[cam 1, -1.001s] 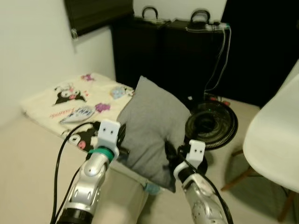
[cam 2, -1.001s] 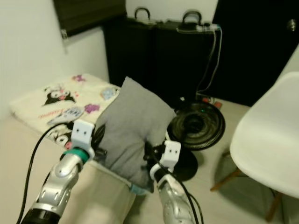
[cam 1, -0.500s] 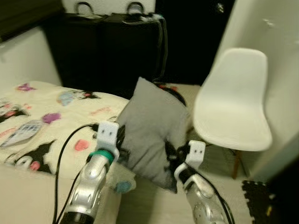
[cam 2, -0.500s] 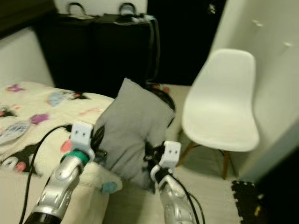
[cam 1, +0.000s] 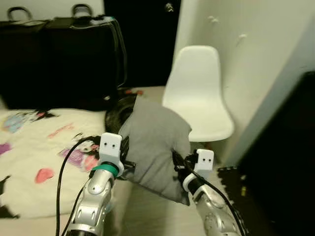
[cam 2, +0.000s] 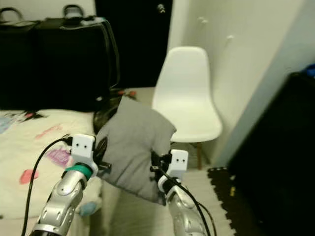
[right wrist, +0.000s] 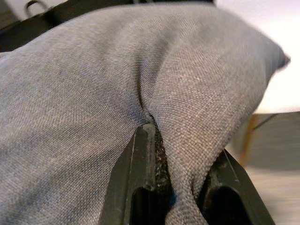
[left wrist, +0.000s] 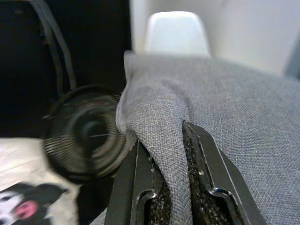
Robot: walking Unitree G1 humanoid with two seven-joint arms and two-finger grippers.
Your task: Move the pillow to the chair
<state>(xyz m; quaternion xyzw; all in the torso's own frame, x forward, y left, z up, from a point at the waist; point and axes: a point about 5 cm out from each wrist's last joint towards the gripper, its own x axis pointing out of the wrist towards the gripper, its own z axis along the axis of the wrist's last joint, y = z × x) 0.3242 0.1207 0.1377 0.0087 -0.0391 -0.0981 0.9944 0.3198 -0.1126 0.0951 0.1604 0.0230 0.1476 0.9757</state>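
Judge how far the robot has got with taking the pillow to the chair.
Done: the pillow is off the bed. In hand: the left gripper and right gripper each pinch a fold of its fabric, holding it up facing the white chair. Left: reaching the chair, setting the pillow on the seat and letting go.

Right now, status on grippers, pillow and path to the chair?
Left gripper and right gripper each pinch a fold of the grey pillow, held off the bed. White chair ahead, seat bare. Fan on floor behind the pillow.
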